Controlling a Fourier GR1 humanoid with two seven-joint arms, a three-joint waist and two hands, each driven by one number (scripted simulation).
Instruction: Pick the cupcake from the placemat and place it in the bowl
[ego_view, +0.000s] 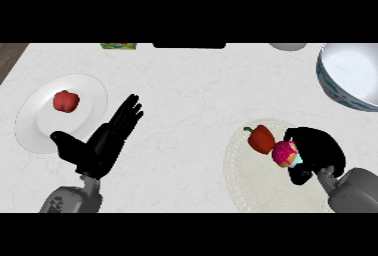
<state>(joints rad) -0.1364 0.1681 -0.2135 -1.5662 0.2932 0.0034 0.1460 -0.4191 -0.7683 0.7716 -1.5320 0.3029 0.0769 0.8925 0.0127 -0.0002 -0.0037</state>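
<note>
Grey forearms rising from the lower edge, one at each side. Right hand (319, 150) over the round pale placemat (255, 187), fingers and thumb curled round the cupcake (286, 154): pink top and blue wrapper showing at the hand's left side, the rest hidden. Cannot tell whether the cupcake rests on the placemat or is already off it. Red pepper (260, 139) on the same placemat, just beside the cupcake on its left, perhaps touching. Left hand (103, 142) open, fingers straight and pointing up and to the right, at rest over the white bench (184, 90), thumb over the rim of the white plate (33, 132). Second red pepper (66, 101) on that plate, apart from the hand. Bowl (328, 82) at the upper right, blue-patterned outside, pale inside, partly cut by the view's edge, well apart from the placemat.

Step in hand, by judgement: the grasp on the cupcake, made or nearly made; lift and carry not yet done. Next move likely calls for a straight rise clear of the neighbouring pepper, then travel up and slightly right over the bowl's near rim, high enough to clear it, before lowering and uncurling inside. Risk: nudging the pepper on the way up.
</note>
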